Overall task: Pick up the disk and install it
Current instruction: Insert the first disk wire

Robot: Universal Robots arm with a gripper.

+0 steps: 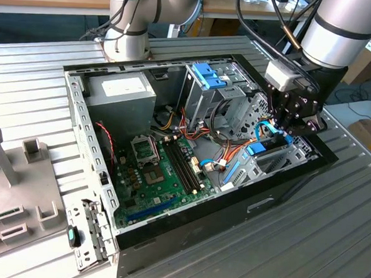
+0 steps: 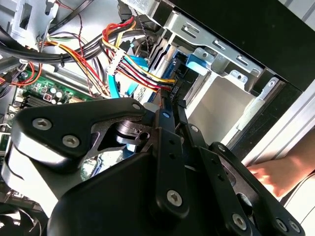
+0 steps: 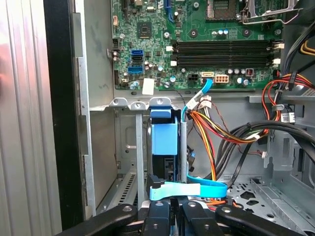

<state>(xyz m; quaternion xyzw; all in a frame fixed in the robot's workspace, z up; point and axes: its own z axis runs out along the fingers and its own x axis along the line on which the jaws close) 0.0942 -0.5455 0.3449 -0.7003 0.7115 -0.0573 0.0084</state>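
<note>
A: Why is the end effector (image 1: 286, 123) reaching so deep into the computer case (image 1: 167, 229)?

B: It is gripping the disk (image 3: 165, 140), fingers narrowed on its upper end, holding it in the bay by the case's far corner.

A: Orientation?

B: It is standing on edge, long axis running down into the bay.

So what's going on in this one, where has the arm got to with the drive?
One of two robot arms has its gripper down inside the open computer case, at the drive bay on the exterior view's right. In the first wrist view the disk, with its light-blue rail frame, stands on edge in that bay's slot, directly ahead of the fingers, which sit close together at its end. A light-blue cable crosses just in front of them. The motherboard lies beside the bay.
</note>
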